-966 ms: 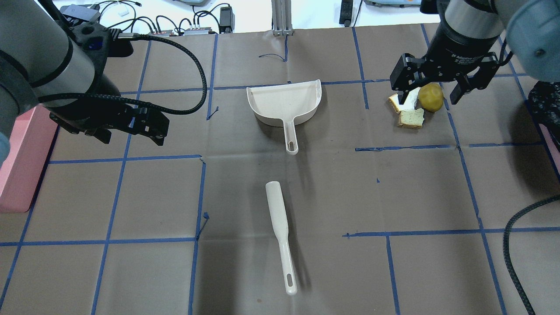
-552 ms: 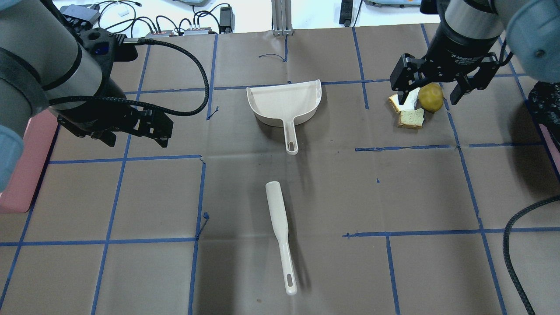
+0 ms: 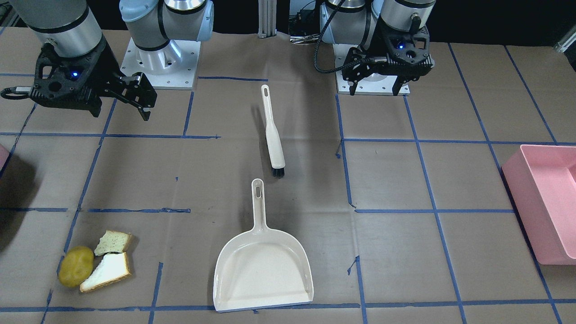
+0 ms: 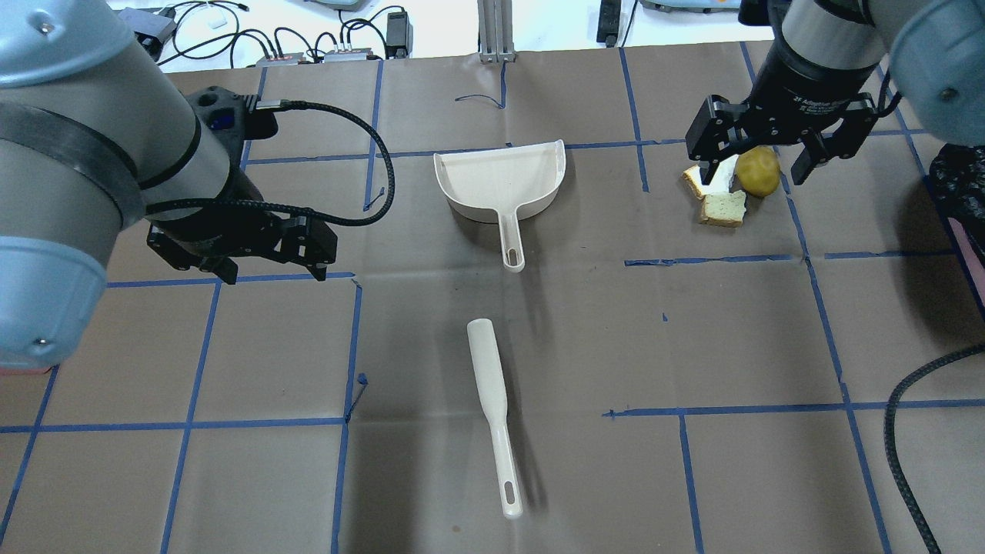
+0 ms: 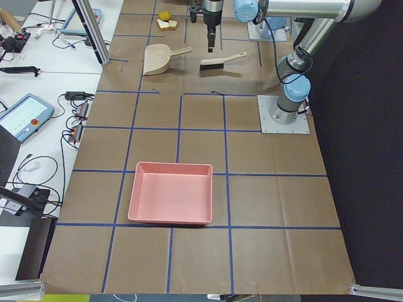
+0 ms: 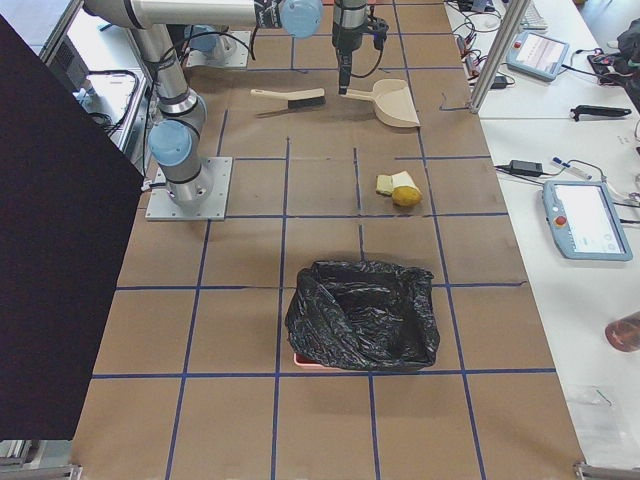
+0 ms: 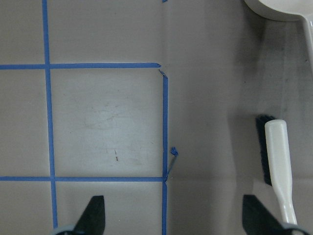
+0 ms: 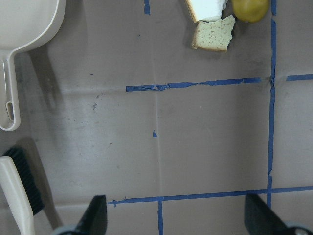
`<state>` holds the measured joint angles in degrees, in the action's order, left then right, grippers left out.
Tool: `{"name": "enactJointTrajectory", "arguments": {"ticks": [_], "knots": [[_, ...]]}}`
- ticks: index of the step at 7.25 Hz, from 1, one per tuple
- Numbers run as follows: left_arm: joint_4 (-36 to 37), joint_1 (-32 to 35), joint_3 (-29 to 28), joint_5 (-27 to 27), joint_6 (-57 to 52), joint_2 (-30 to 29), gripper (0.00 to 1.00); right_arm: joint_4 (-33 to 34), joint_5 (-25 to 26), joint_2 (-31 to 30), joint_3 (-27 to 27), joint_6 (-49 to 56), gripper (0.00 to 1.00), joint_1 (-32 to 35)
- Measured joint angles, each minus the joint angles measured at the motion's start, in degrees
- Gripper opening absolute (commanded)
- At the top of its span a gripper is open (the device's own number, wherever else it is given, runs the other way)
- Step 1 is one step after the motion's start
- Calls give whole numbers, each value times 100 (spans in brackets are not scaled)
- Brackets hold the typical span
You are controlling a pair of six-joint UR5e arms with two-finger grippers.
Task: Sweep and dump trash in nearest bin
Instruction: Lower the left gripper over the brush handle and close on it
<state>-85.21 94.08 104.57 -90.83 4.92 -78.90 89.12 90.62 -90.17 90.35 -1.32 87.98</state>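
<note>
Right gripper [image 4: 754, 173]: fingers spread wide, nothing between them, hanging above the table [image 4: 585, 346].

Trash is one tight cluster on my right-hand side of the table. It is a yellow-brown potato-like lump [image 3: 75, 266] with two bread slices [image 3: 108, 272] touching it.

- Overhead view: the gripper body sits across my line of sight to the cluster.
- Front-facing view: they are well apart, the gripper back near the robot bases and the trash out toward the operators' edge.
- Right wrist view: the cluster is at the very top of the frame, ahead of the open fingers and off toward the right one.

Bin [image 4: 973, 258]: only a pink strip shows at the right edge, under a black bag [image 4: 958, 181]. It lies further to the right than the trash.

Left gripper [image 4: 273, 269]: also spread apart and empty, above bare table on the left.

- Left wrist view: the cream brush [image 4: 489, 385] lies just beside its right finger.
- The cream dustpan [image 4: 500, 181] lies mid-table, apart from the brush, with its handle pointing toward the brush.
- A big pink tub [image 3: 546, 202] sits far left.
</note>
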Motion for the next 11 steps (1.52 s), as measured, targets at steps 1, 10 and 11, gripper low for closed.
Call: {"name": "enactJointTrajectory", "arguments": {"ticks": [1,10,11], "knots": [[230,249,199,-5,287,-6,100,0,0,0,0,0,100,0],[2470,2351,1812,-91,3057,-271,100,0,0,-3,0,0,100,0],[2887,2615,1996,-105,3301,-393,100,0,0,-1,0,0,100,0]]}}
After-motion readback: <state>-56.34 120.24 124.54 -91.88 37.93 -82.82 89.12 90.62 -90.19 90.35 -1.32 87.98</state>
